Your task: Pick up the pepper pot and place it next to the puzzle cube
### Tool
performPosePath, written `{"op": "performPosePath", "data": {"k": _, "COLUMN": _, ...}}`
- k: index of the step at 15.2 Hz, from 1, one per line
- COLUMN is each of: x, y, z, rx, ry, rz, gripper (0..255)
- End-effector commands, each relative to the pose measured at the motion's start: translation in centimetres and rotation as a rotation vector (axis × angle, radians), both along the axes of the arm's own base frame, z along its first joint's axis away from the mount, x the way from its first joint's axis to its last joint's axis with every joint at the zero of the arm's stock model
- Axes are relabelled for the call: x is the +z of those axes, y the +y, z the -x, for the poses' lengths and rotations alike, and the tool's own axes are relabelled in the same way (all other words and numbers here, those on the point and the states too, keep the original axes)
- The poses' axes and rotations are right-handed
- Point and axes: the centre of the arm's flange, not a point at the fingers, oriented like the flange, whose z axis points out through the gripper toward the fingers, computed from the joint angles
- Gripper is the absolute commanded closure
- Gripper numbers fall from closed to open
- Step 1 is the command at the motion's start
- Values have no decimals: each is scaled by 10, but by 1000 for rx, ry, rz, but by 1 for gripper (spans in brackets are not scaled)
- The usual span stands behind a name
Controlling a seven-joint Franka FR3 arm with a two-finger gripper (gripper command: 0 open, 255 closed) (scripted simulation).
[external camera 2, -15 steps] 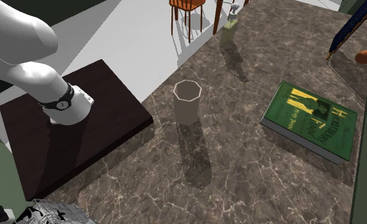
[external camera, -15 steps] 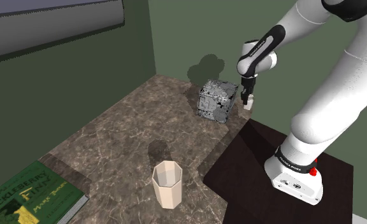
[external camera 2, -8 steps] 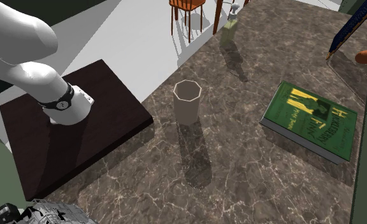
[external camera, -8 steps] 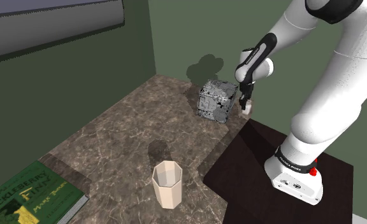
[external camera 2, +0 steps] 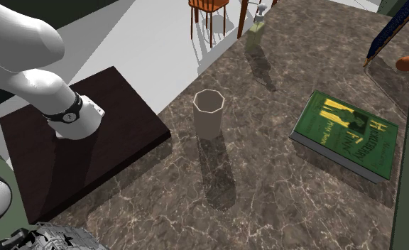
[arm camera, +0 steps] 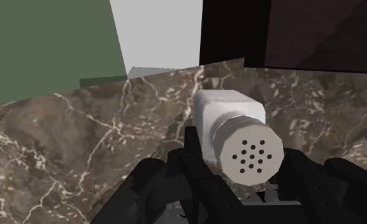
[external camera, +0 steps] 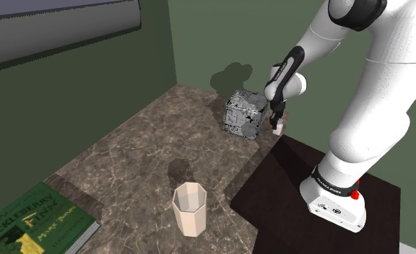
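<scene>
Gripper (arm camera: pixel 241 153) is clamped on the pot (arm camera: pixel 232 114). In the wrist view the two black fingers (arm camera: pixel 192 151) squeeze the white body from either side, with the holed cap facing the camera, so it's properly held and not just sitting between them. The pot looks upright over the marble table (external camera: pixel 138 155), close to the edge where the dark stand (external camera: pixel 300 173) begins. Can't really tell if its base is touching the surface or hanging just above it. In the shoulder view the pot is just beside the cube (external camera: pixel 243 114), at roughly the cube's 4 o'clock, with a small gap and no contact that I can make out. The other stuff is well out of the way: a beige cup (external camera: pixel 191 208) down around the cube's 7 o'clock and a green book (external camera: pixel 27 225) further off at about 8. So I'd call this the tail end of the job: the pick is done, the carry looks done, and it's in the place step. If the pot isn't down yet, the next move is a short drop until the base sits flat. Then open the fingers and pull straight up, so the pot doesn't tip or get nudged into the cube or off the edge.
</scene>
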Motion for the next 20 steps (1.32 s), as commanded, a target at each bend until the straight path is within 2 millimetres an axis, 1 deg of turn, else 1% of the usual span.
{"op": "performPosePath", "data": {"k": 1, "x": -2, "y": 1, "z": 0, "rx": 0, "ry": -1, "rz": 0, "gripper": 255}}
{"op": "performPosePath", "data": {"k": 6, "x": -2, "y": 1, "z": 0, "rx": 0, "ry": -1, "rz": 0, "gripper": 255}}
{"op": "performPosePath", "data": {"k": 7, "x": -2, "y": 1, "z": 0, "rx": 0, "ry": -1, "rz": 0, "gripper": 0}}
{"op": "performPosePath", "data": {"k": 12, "x": -2, "y": 1, "z": 0, "rx": 0, "ry": -1, "rz": 0, "gripper": 0}}
{"op": "performPosePath", "data": {"k": 15, "x": 37, "y": 2, "z": -8, "rx": 0, "ry": -1, "rz": 0, "gripper": 0}}
{"op": "performPosePath", "data": {"k": 16, "x": 47, "y": 3, "z": -9, "rx": 0, "ry": -1, "rz": 0, "gripper": 0}}
{"op": "performPosePath", "data": {"k": 20, "x": 47, "y": 3, "z": -9, "rx": 0, "ry": -1, "rz": 0, "gripper": 0}}
